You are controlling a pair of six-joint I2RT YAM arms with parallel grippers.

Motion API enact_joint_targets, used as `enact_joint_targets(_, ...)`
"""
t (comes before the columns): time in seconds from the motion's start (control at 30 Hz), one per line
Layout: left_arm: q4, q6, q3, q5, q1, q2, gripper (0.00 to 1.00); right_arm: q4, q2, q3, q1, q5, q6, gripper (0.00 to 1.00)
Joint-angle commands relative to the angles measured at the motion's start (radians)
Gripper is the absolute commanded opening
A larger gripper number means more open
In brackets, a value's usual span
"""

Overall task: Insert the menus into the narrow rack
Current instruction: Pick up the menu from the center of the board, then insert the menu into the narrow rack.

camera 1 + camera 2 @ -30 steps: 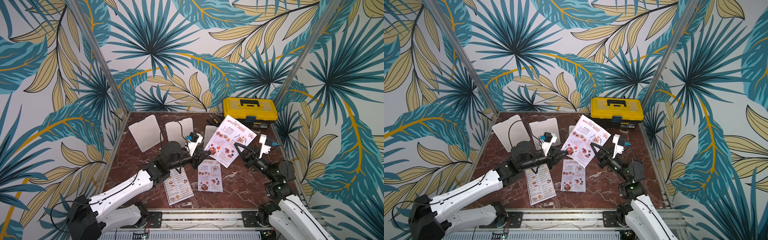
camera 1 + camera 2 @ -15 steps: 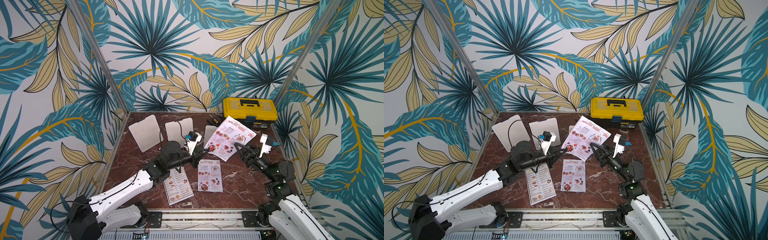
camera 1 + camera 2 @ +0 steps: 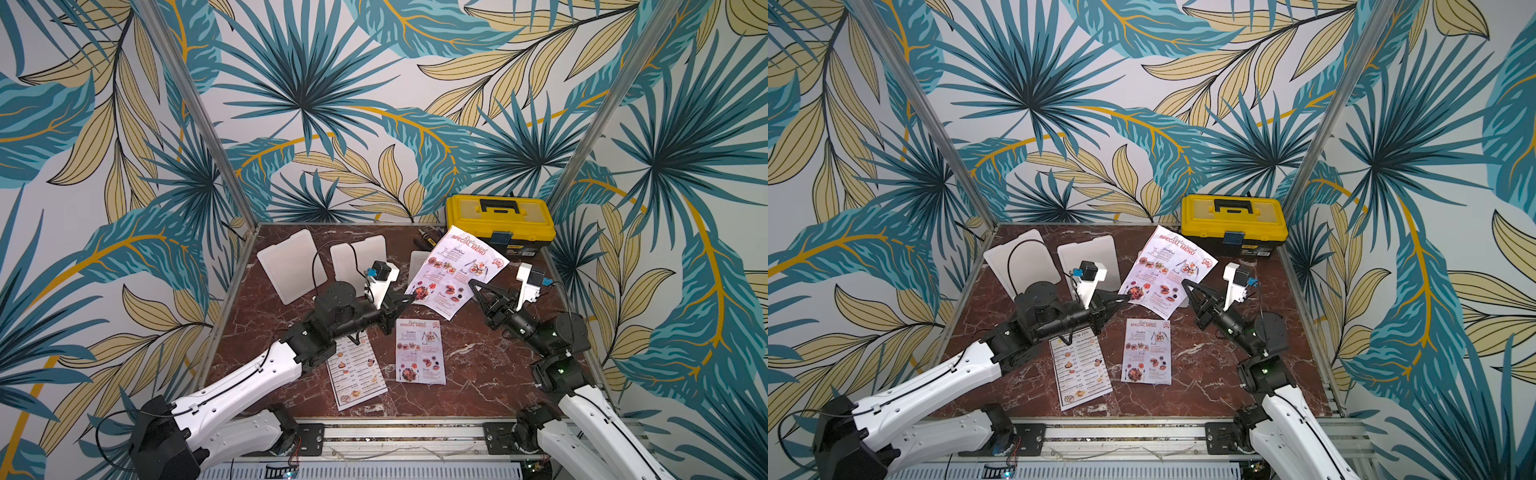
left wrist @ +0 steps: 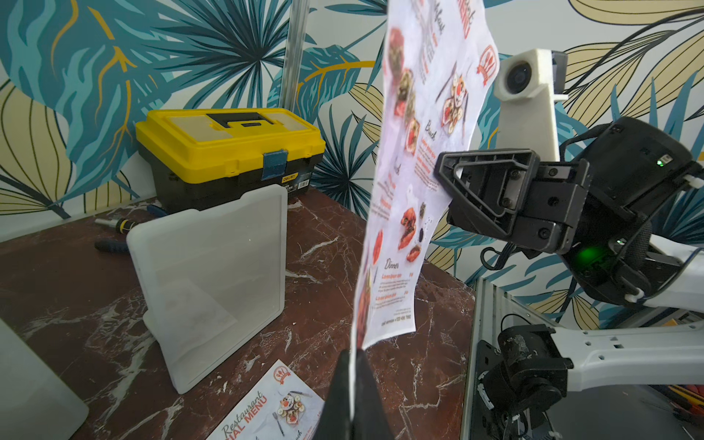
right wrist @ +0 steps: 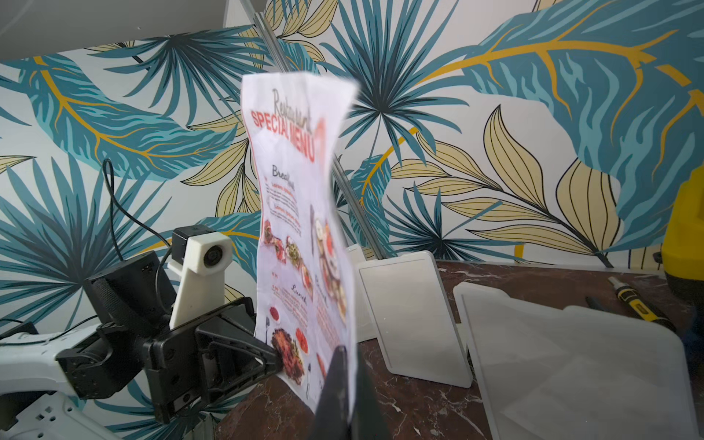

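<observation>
Clamping the raised SPECIAL MENU sheet (image 3: 457, 266), seemingly at opposite lower edges: left fingers (image 4: 339, 404), right fingers (image 5: 333, 396).

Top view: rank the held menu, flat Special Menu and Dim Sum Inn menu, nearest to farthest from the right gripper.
1. held menu: in the right gripper.
2. flat Special Menu: table middle.
3. Dim Sum Inn menu: beside left arm.

Thin paper menu (image 3: 455, 270), glossy marble-look table (image 3: 478, 374), frosted plastic rack (image 4: 213, 282)
</observation>
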Motion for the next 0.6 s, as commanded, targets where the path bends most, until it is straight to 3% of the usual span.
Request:
enact_joint_targets(0.0,0.024,0.004,0.016,-0.093,0.009,0.015,0.00,-0.029,0.019,0.046,0.001,0.023,-0.038,0.00)
enact_joint_targets(0.1,0.024,0.122,0.034,-0.043,0.011,0.047,0.00,-0.072,0.042,0.068,0.002,0.125,-0.067,0.00)
enact_joint_targets(0.2,0.023,0.103,0.067,-0.089,0.026,0.077,0.00,-0.103,0.057,0.081,0.002,0.226,-0.112,0.00)
enact_joint_targets(0.33,0.023,0.095,0.112,-0.034,0.082,0.125,0.00,-0.021,0.096,0.063,0.002,0.195,-0.206,0.04)
enact_joint_targets(0.57,0.023,0.079,0.216,0.144,0.185,0.226,0.00,0.019,0.200,0.123,0.001,0.201,-0.222,0.00)
